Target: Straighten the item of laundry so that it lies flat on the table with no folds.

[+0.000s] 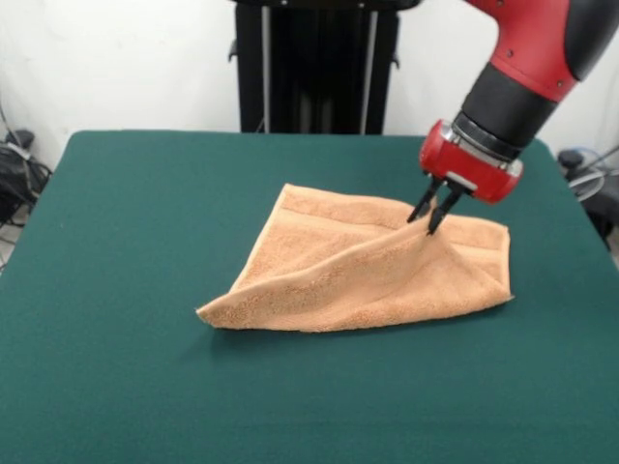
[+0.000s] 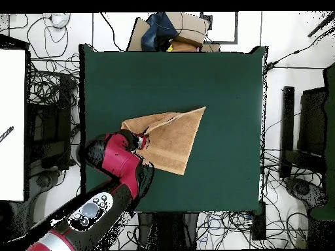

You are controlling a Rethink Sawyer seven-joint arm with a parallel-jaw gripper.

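The towel [image 1: 363,266] lay folded over itself, so its underlayer and any label were hidden. In the overhead view the arm [image 2: 121,167] covered the towel's corner at about eight o'clock, and the gripper [image 1: 431,220] tips were too small to judge there.

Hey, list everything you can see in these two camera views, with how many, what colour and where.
towel: one, light orange-tan, folded over itself, right of the table's middle in the front view.
table: one, dark green top, filling most of the front view.
cables: many, dark, on the floor around the table.
cardboard boxes: a few, brown, beyond the table's edge opposite the robot.
arm: one, red and black, reaching in over the towel.
gripper: one, black fingers, tips at the towel's raised ridge.
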